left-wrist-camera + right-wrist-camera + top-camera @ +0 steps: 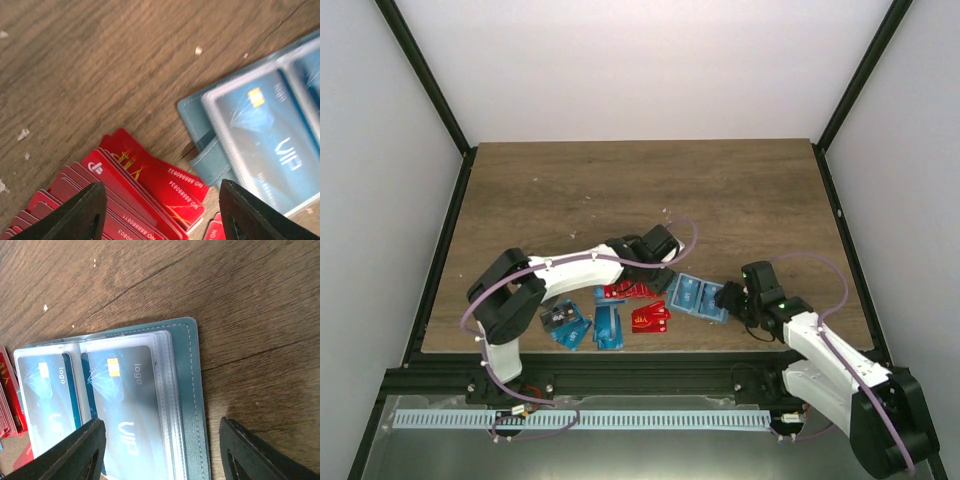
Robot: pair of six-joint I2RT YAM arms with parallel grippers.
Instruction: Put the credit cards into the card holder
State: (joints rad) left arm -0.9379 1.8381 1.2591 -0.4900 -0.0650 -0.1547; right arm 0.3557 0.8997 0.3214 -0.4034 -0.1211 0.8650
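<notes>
At the near edge of the bench (620, 190), the card holder (698, 296) lay open, blue cards (125, 390) already sleeved. Left claw (161, 200) hung open, empty, over the fanned red cards (145, 185); right claw (160, 440) open over the holder's edge. Best: take only the top card, holder pinned.

- The card holder (698, 296) lies open and flat: dull teal, stitched along the rim, clear sleeves facing up.
- Two blue VIP cards (127, 405) sit side by side in the sleeves, each with a gold chip and the word "logo".
- Just beside the holder's left edge is a fanned stack of red cards (145, 185), glossy, with gold lettering, each overlapping the next.
- More red cards (650, 318) lie nearer the front.
- Further left are loose blue cards (608, 326), and a dark patterned card (557, 316) lies tilted.
</notes>
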